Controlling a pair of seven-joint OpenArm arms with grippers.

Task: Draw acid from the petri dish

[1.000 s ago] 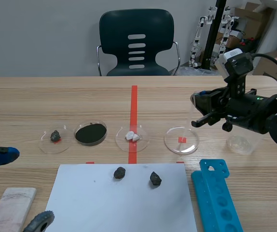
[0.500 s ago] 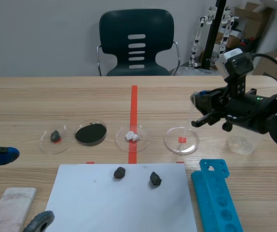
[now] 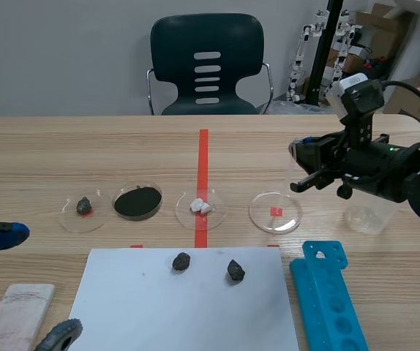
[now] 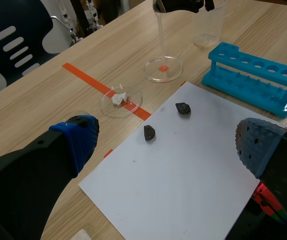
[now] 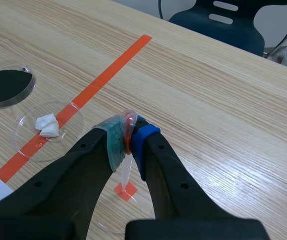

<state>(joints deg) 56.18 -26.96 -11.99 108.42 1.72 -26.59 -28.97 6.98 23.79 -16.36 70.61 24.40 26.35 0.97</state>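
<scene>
1. Table (image 3: 49,146): widest margin toward the far edge, behind the dish row.
2. White sheet (image 3: 188,307) and blue rack (image 3: 331,300) by the near edge; rack near the dish, so little slack there.
3. Left gripper (image 4: 166,142): spread wide, high at the side, out of the way.
4. Right gripper (image 5: 127,135): pinching the pipette (image 5: 127,170) at its bulb, upright for a straight draw.
5. Petri dish (image 3: 254,212): under the pipette's tip, just right of the tape line.

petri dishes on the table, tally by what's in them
clear round petri dish with a dark grey rock: 1
clear round petri dish with black powder: 1
clear round petri dish with white chunks: 1
clear round petri dish, nothing visible inside: 1
total: 4
</scene>
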